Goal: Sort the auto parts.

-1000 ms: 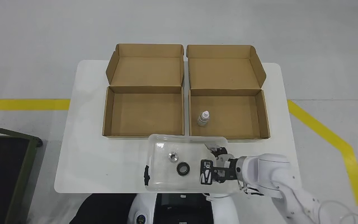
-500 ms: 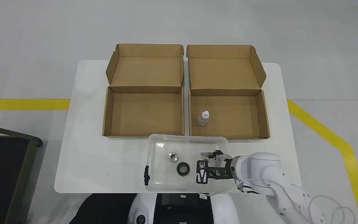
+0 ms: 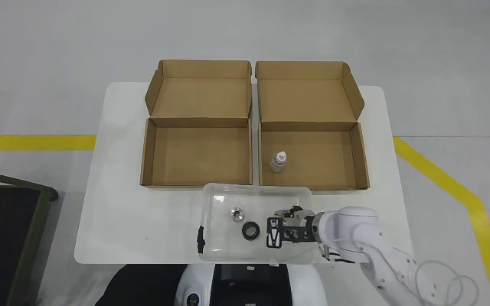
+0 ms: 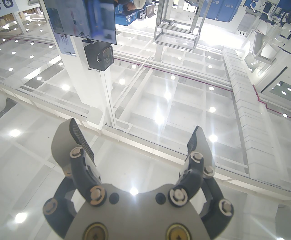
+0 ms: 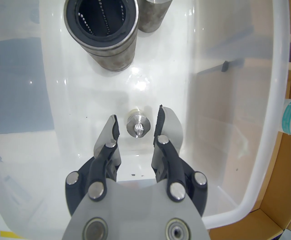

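My right gripper (image 5: 137, 113) is down in the clear bin (image 5: 276, 91), fingers narrowly apart on either side of one small stud (image 5: 138, 127), which my arm hides from above. Beyond it stand two cylinders, a bearing (image 5: 101, 34) and a second cylinder (image 5: 152, 16) cut off at the edge. My left gripper (image 4: 134, 124) gapes wide at the ceiling; behind the bin sit a left box (image 3: 195, 157) and a right box (image 3: 325, 157) holding one bottle (image 3: 279, 161).

Two boxes (image 3: 195, 157) (image 3: 321, 153), one bin (image 3: 256, 187), three parts (image 5: 104, 34) (image 5: 151, 16) (image 5: 138, 127), one bottle (image 3: 278, 161).

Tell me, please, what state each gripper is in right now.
Left gripper: open, holding nothing.
Right gripper: open, straddling a small metal part, not gripping it.
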